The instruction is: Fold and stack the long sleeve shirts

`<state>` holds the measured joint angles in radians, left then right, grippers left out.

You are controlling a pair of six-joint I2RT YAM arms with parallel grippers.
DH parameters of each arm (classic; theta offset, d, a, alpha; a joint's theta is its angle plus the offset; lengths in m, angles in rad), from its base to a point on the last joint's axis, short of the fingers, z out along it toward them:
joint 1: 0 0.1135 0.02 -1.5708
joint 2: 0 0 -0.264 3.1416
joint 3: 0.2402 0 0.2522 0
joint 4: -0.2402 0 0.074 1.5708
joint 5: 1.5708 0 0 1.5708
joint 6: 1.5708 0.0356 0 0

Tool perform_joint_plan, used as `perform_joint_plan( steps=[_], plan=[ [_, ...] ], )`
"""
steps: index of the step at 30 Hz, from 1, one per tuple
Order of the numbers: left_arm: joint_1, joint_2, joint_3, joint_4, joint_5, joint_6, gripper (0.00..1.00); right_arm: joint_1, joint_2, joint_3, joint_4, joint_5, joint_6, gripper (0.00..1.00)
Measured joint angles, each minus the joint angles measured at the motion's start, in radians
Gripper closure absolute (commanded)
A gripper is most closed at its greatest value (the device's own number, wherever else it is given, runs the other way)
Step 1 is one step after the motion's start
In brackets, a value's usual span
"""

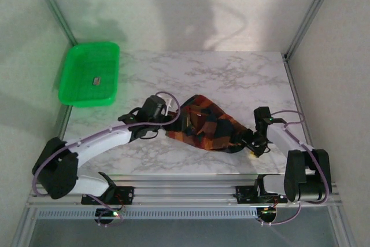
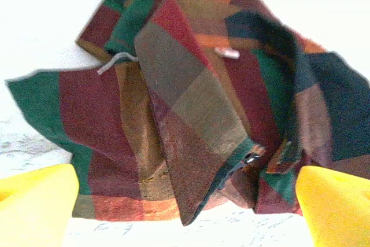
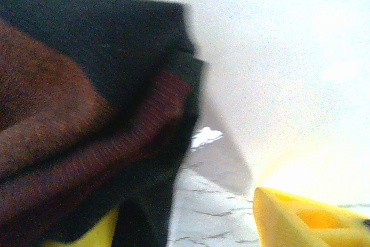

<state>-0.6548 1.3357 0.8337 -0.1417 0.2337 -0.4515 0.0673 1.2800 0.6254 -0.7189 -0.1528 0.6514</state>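
While the soft plaid cloth shirt point(image 1: 202, 124), checked in dark green, red, orange and navy, lies crumpled on the white marble-patterned table point(image 1: 231, 73), it sits between the two grippers.

Left gripper point(image 1: 169, 121): at one edge of the shirt. In the wrist view its yellow fingers point(image 2: 34, 206) stand wide apart and grip nothing. The shirt point(image 2: 196, 102) lies just ahead of them and partly between them, a small white label point(image 2: 228, 53) showing on the cloth.

Right gripper point(image 1: 248, 142): at the opposite edge. Its yellow fingers point(image 3: 300, 218) are apart. Dark cloth point(image 3: 87, 114) drapes over one finger, and the other is bare above the table.

Bright green rectangular plastic tray point(image 1: 69, 85): well beyond the left gripper, off to its left. It holds one small dark rectangular item point(image 1: 97, 80), too small to identify.
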Motion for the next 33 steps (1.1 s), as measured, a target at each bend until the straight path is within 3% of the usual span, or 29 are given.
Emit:
perform_joint_plan(
  steps=[5,11,20,27,30,33],
  plan=[
    [0.167,-0.119,-0.047,0.035,0.083,-0.098,0.0,-0.007,-0.209,0.054,-0.096,0.022,0.055,0.26],
    [0.294,-0.014,-0.058,0.071,0.227,-0.098,0.01,0.037,-0.406,0.108,-0.138,-0.037,0.076,0.26],
    [0.323,0.223,-0.055,0.149,0.407,-0.053,0.05,0.26,-0.238,0.114,-0.065,-0.05,0.134,0.29],
    [0.323,0.345,-0.01,0.186,0.462,-0.027,0.11,0.326,-0.091,0.141,0.0,-0.005,0.177,0.33],
    [0.319,0.38,0.011,0.195,0.479,-0.019,0.22,0.329,-0.068,0.148,0.009,0.01,0.186,0.47],
    [0.306,0.421,0.053,0.198,0.486,-0.007,0.49,0.331,-0.065,0.148,0.014,0.026,0.195,0.71]
  ],
)
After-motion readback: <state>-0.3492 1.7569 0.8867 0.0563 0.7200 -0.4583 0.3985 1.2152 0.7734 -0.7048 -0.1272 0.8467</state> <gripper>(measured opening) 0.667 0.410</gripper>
